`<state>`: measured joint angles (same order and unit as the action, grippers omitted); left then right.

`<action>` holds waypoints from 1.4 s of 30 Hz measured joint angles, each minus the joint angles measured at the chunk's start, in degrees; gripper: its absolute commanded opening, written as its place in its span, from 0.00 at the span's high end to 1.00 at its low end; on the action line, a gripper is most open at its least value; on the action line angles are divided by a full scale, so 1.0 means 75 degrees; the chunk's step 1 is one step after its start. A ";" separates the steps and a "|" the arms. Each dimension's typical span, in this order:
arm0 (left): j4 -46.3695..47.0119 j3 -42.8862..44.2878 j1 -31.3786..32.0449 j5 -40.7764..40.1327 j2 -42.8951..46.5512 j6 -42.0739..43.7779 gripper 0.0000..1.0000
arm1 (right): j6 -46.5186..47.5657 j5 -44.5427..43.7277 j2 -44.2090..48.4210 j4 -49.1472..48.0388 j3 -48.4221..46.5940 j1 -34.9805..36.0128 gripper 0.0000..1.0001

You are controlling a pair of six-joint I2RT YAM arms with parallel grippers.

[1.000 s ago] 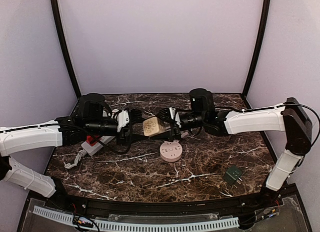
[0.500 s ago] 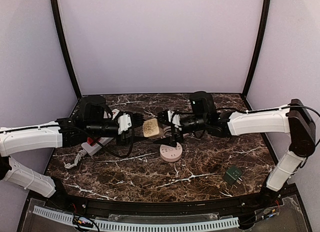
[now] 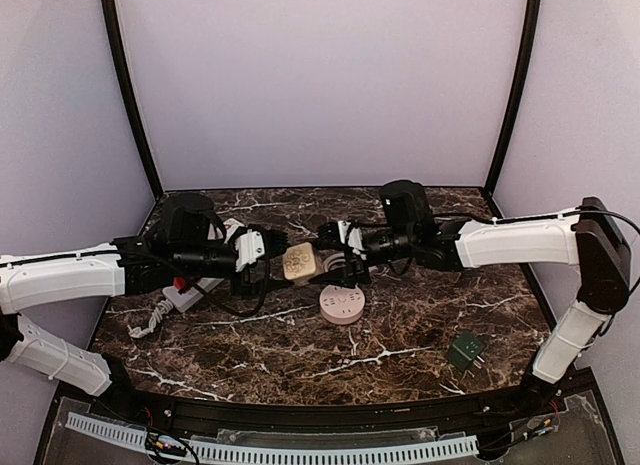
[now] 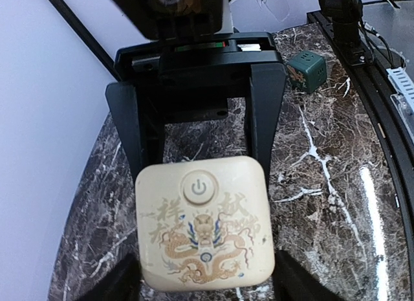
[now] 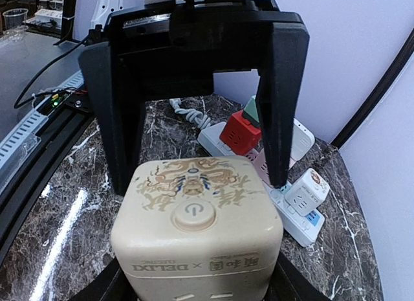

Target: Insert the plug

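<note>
Above table [image 3: 400, 330] centre, left pincer [image 3: 271, 265] open and right pincer [image 3: 328, 264] gripping cube plug [image 3: 298, 260], strip [image 3: 192, 293] leftward.

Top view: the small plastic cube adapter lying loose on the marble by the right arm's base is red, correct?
No. That loose cube adapter is dark green, as the top view shows. The red cube sits on the white power strip at the left.

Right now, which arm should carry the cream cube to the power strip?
Left. The left gripper and right gripper both flank the cream cube, but the power strip lies beside the left arm.
</note>
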<state>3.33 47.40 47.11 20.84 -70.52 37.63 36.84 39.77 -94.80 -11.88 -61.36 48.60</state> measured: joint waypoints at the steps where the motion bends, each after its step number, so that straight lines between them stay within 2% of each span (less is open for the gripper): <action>1: 0.0128 -0.0015 0.0000 0.0009 0.0000 -0.0119 0.13 | -0.0178 0.0102 -0.0020 -0.0044 0.0000 -0.0006 1.00; 4: 0.0495 -0.0015 0.0006 0.0099 -0.0003 -0.0487 0.21 | -0.0659 0.0423 -0.0050 -0.0420 0.0058 -0.0038 1.00; 7: 0.0755 -0.0015 0.0006 0.0251 -0.0032 -0.0772 0.43 | -0.1046 0.0647 -0.0050 -0.0985 0.0178 -0.0058 1.00; 12: 0.0976 0.0003 0.0012 0.0434 -0.0143 -0.1055 0.60 | -0.1306 0.0836 -0.0052 -0.1381 0.0271 -0.0128 1.00; 13: 0.0982 0.0017 0.0006 0.0466 -0.0154 -0.1081 0.80 | -0.1358 0.0857 -0.0061 -0.1422 0.0271 -0.0137 1.00; 14: 0.0979 0.0029 0.0006 0.0484 -0.0160 -0.1107 0.90 | -0.1399 0.0898 -0.0085 -0.1478 0.0271 -0.0149 0.90; 15: 0.0976 0.0032 0.0003 0.0490 -0.0169 -0.1119 0.97 | -0.1431 0.0930 -0.0111 -0.1515 0.0271 -0.0154 0.66; 16: 0.0970 0.0032 -0.0003 0.0490 -0.0181 -0.1139 0.98 | -0.1472 0.0959 -0.0152 -0.1559 0.0271 -0.0166 0.42; 17: 0.0962 0.0035 -0.0009 0.0490 -0.0201 -0.1166 0.99 | -0.1510 0.0976 -0.0187 -0.1574 0.0271 -0.0175 0.10; 18: 0.0950 0.0035 -0.0012 0.0487 -0.0233 -0.1198 0.99 | -0.1550 0.0979 -0.0204 -0.1553 0.0271 -0.0184 0.02; 22: 0.0944 0.0076 0.0000 0.0303 -0.0554 -0.1279 0.99 | -0.2224 0.0950 -0.0157 -0.1463 0.0283 -0.0364 0.01; 30: 0.1087 0.0093 -0.0198 0.0484 -0.2157 -0.1515 0.99 | -0.4019 0.0708 0.0729 -0.0968 0.1023 -0.2025 0.01; 35: 0.1326 0.0405 -0.0230 0.0807 -0.3168 -0.1763 0.99 | -0.4357 0.0670 0.0647 -0.0918 0.1728 -0.2081 0.01; 42: 0.1580 0.1166 -0.0446 0.1093 -0.3864 -0.1827 0.99 | -0.4395 0.0702 0.0192 -0.0965 0.1842 -0.2098 0.01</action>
<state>15.18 56.14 43.77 29.04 -99.50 23.92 3.88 45.04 -93.36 -19.11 -47.55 32.86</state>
